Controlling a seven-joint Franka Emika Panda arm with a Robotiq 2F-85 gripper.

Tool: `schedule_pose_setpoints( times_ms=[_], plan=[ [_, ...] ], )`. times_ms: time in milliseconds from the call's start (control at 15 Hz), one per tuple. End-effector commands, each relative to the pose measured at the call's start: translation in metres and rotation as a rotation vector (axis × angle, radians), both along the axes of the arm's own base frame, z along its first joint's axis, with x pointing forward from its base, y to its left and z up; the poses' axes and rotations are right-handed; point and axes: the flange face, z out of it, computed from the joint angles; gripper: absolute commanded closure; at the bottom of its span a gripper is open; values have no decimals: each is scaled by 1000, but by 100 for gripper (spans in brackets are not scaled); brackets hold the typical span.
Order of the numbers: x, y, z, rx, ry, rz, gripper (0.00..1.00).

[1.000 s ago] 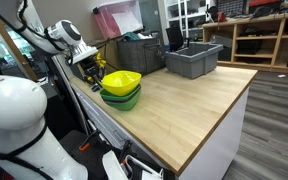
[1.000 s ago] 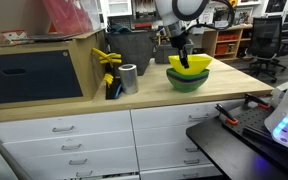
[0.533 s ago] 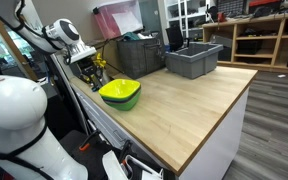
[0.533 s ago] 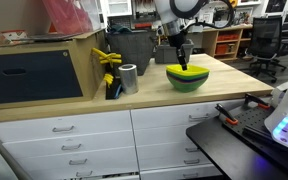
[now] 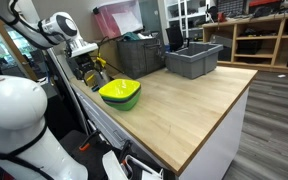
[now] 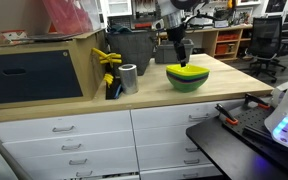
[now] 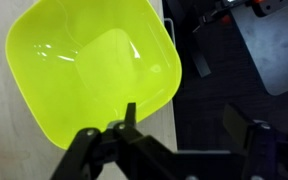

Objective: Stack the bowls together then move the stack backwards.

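Observation:
The bowls form a stack near the table's edge: a yellow bowl (image 5: 117, 89) (image 6: 187, 71) on top of other nested bowls. In the wrist view the yellow bowl (image 7: 89, 65) fills the upper left, seen from above. My gripper (image 5: 92, 70) (image 6: 181, 55) (image 7: 182, 120) hangs open just above the stack's rim, holding nothing. One fingertip (image 7: 130, 113) is over the yellow rim, while the other one (image 7: 234, 120) is past the table edge over the dark floor.
A grey bin (image 5: 194, 60) and a darker bin (image 5: 139, 52) stand at the back of the wooden table (image 5: 184, 105). A metal can (image 6: 128, 78), yellow clamps (image 6: 108, 62) and a wooden cabinet (image 6: 44, 65) are beside the stack.
The yellow bowl, held tilted a second ago, now lies level on the other nested bowls. The gripper has opened, let go of it and risen slightly.

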Motion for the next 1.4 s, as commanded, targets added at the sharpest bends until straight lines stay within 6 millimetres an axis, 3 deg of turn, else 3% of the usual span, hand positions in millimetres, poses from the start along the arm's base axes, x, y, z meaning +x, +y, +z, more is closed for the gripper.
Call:
schedule_pose_setpoints(
  times_ms=[0,67,133,400,733,800,1333],
  plan=[
    [-4,3,7,91,56,8,14],
    [-4,4,2,109,71,-4,25],
    [-5,5,-3,125,95,-26,29],
    [-15,-1,-26,144,158,-97,58],
    [-17,-19,-54,99,184,-127,96],
    [-16,-24,-59,88,187,-129,100],
    [-6,-76,-71,-88,96,-54,100]
  ],
)
